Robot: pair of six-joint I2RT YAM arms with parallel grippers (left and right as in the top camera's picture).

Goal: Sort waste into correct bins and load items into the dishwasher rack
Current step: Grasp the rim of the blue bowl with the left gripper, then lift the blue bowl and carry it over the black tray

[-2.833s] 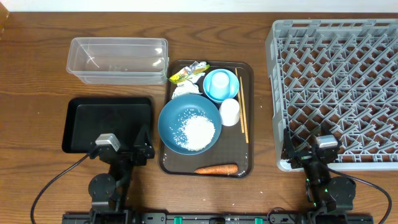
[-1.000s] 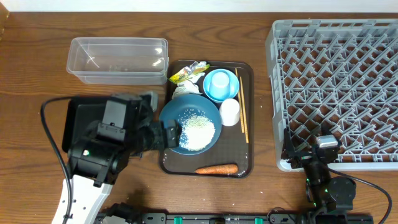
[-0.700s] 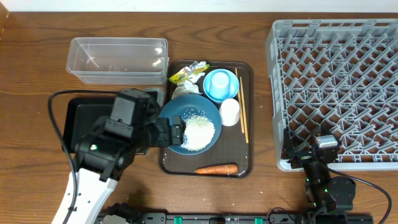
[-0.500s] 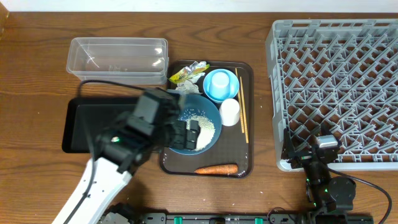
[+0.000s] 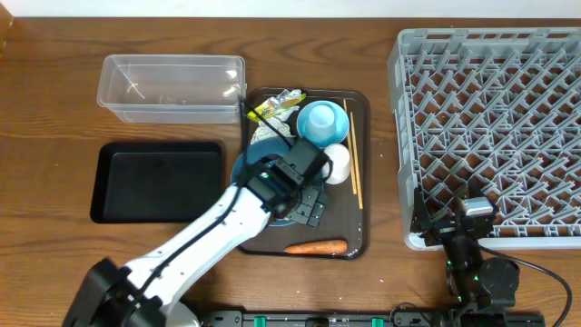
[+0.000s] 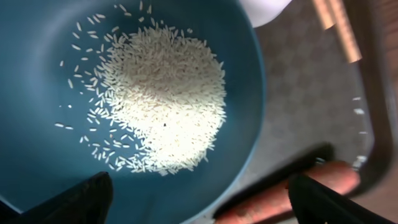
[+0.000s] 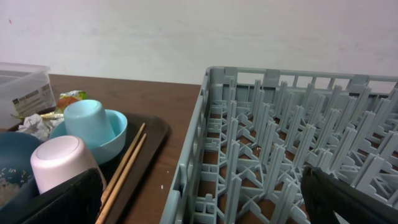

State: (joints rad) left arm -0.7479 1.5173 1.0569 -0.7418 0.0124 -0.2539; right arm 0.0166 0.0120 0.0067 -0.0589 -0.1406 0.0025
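Note:
My left gripper [image 5: 309,205] is open and hangs low over the near right rim of the large dark-blue bowl [image 5: 246,171]. In the left wrist view it [image 6: 199,208] straddles that rim, one finger over the bowl [image 6: 50,62] and one over the orange carrot [image 6: 280,198]. Loose white rice [image 6: 161,99] lies in the bowl. The carrot [image 5: 316,246] lies at the brown tray's front. The small light-blue bowl [image 5: 320,123], white cup [image 5: 338,162], chopsticks [image 5: 352,154], wrapper [image 5: 272,107] and napkin [image 5: 265,133] are on the tray. My right gripper [image 7: 202,199] is open and empty beside the rack [image 5: 490,127].
The clear tub [image 5: 172,86] stands at the back left, and the black tray [image 5: 159,182] lies in front of it. The brown serving tray [image 5: 361,232] lies between them and the grey rack. My left arm crosses the table's front left.
My left arm has swung right from over the black tray to the dark-blue bowl and now covers most of it. The right arm has not moved.

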